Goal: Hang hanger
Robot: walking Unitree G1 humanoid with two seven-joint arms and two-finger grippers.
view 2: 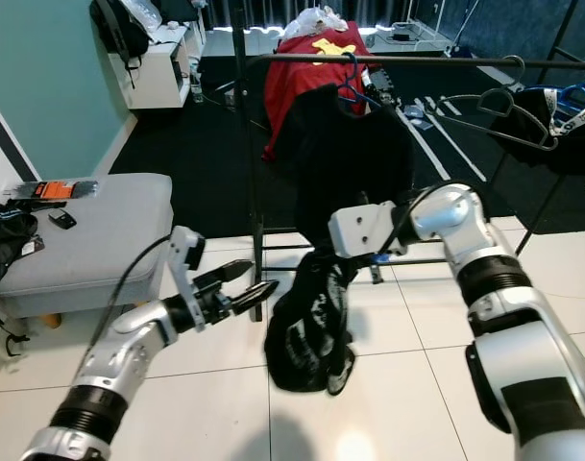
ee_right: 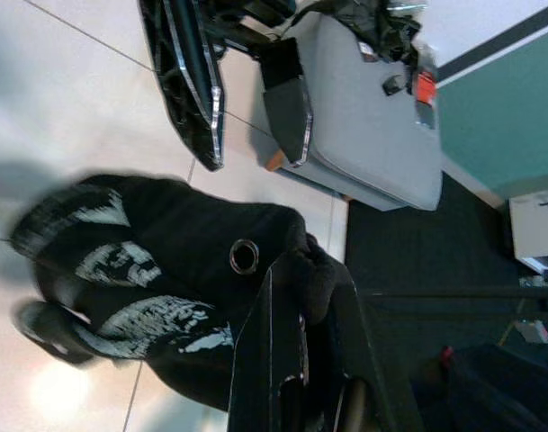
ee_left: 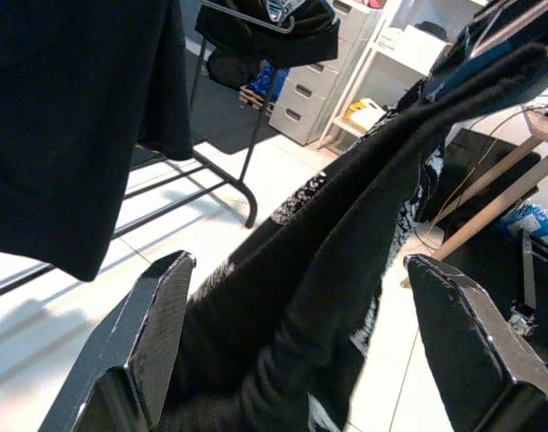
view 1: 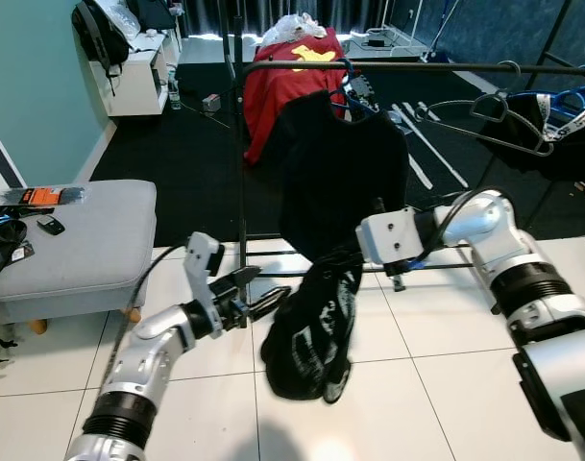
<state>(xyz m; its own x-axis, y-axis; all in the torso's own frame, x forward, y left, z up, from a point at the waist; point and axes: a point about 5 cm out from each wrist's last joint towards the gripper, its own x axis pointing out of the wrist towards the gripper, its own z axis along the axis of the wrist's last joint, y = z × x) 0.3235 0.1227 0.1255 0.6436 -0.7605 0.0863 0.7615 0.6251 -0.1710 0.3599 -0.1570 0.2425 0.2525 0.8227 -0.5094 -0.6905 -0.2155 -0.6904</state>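
Observation:
A black garment with a pale print [view 1: 316,331] hangs in a bunch from my right gripper [ee_right: 296,270], which is shut on its upper edge in front of the clothes rack. My left gripper [view 1: 276,283] is open just to the left of the cloth, at about its upper part, without touching it; its two fingers [ee_left: 157,346] stand wide apart with the garment beyond them. On the black rail [view 1: 417,67] a blue hanger [view 1: 350,91] carries a black shirt [view 1: 345,163]. Bare wire hangers [view 1: 484,120] hang further right.
A grey padded bench [view 1: 90,240] with a phone and small items stands at the left, beside a teal wall. A red garment [view 1: 282,82] hangs behind the rack. The rack's low crossbars [view 1: 273,252] run just behind both grippers. White tile floor lies below.

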